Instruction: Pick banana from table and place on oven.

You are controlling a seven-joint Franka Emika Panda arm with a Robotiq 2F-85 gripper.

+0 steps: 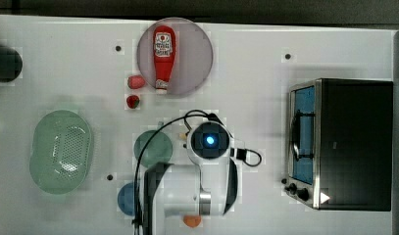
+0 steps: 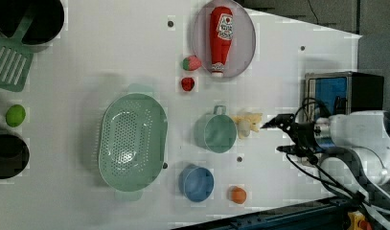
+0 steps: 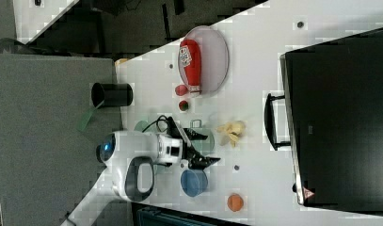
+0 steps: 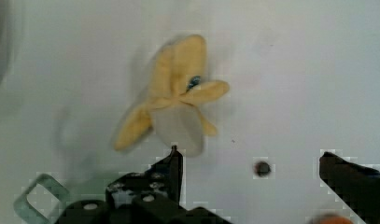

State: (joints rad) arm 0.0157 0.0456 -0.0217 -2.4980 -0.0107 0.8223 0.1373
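Wrist view: the tool [image 4: 248,163] is seen spread wide and empty, so that the banana [image 4: 176,100] can be straddled. The banana lies on the desk [image 2: 111,57], beside a green cup [image 2: 215,132] on the left view's right, well apart from the oven [image 2: 343,93].

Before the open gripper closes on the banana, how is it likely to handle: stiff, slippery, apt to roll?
The banana looks like a plush toy, so probably soft and light. Its splayed peel strips lie flat on the table, so it is unlikely to roll. The soft, uneven shape may twist or slip in the gripper unless it is pinched across the thick body.
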